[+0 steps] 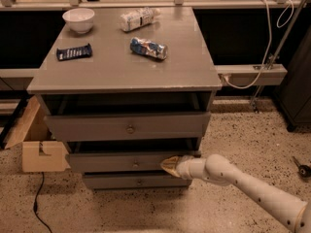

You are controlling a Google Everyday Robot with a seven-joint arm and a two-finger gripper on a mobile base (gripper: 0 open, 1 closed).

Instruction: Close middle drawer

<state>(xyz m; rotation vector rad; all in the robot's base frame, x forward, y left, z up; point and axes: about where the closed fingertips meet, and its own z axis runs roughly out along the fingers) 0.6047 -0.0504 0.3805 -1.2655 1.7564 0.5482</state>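
The middle drawer (116,161) is the low grey front with a tiny pale centre knob, under the taller top drawer (97,126). It stands out a little, with a dark gap above its front. My gripper (168,166) is at the right part of that front, with its yellowish fingertips pressed together and touching the drawer face. The white arm (243,183) reaches in from the lower right. The lowest drawer (136,181) shows just below.
The top drawer is pulled out, with its dark inside showing. On the cabinet top (184,57) lie a white bowl (78,19), a dark snack bar (74,51), a blue and silver can and a pale bottle (138,18). A cardboard box (36,144) stands at the left. A cable (38,203) runs over the floor.
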